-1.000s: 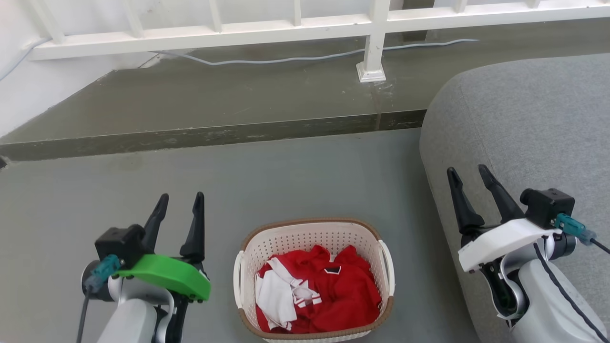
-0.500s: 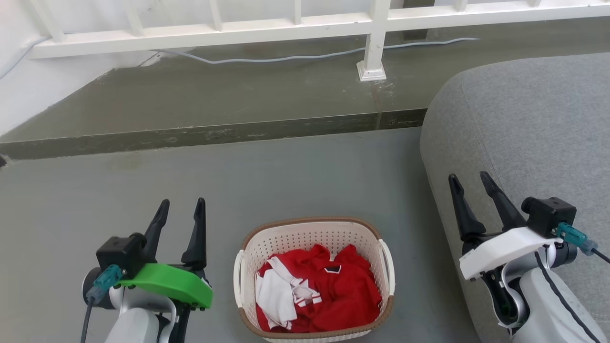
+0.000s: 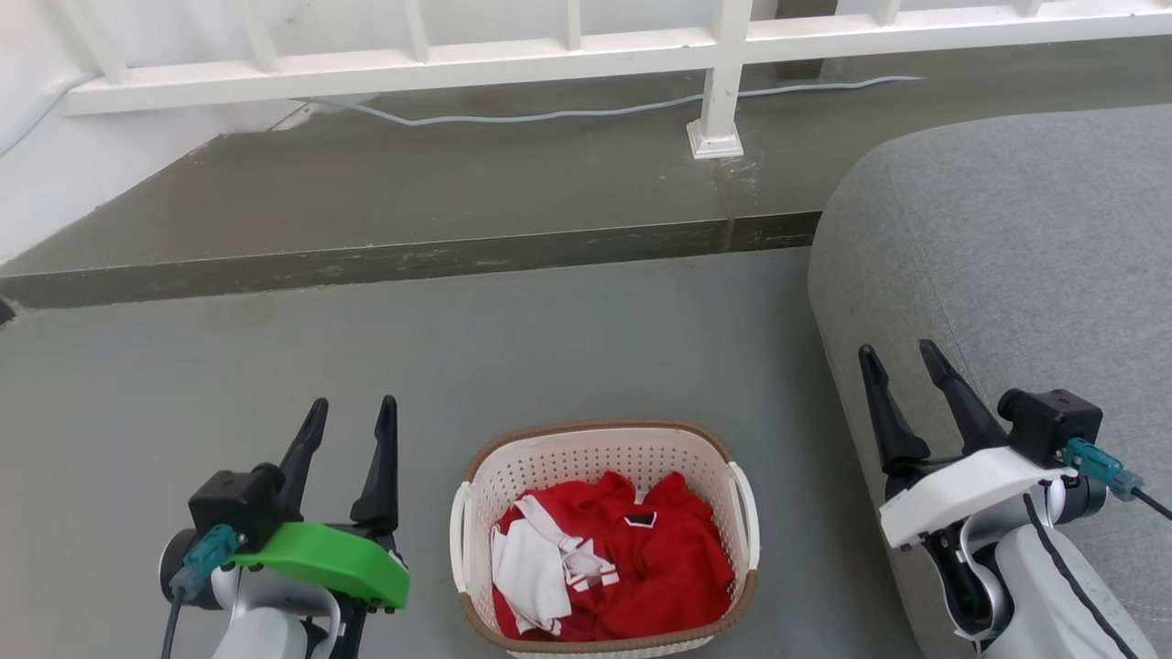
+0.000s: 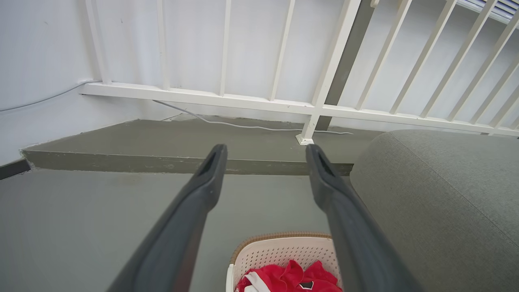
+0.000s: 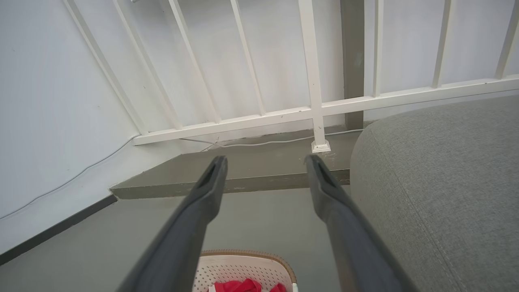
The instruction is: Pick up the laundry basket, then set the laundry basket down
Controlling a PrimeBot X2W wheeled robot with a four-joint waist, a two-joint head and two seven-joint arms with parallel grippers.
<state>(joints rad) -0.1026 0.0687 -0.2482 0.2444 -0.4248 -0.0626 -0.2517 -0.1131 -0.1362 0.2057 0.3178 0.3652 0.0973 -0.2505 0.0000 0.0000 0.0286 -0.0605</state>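
Head view, sofa (image 3: 1007, 229) seemingly under right gripper (image 3: 895, 351)

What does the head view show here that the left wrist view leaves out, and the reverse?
Head view: the whole laundry basket with both white side handles, a white garment among the red clothes, and the right gripper open beside the grey sofa.
Left wrist view: the railing's tall white bars rising against the wall; the basket is cut to its far rim.
Shared: the basket with red clothes, the sofa, the raised step, the white cable, the railing post, and the left gripper's open fingers.
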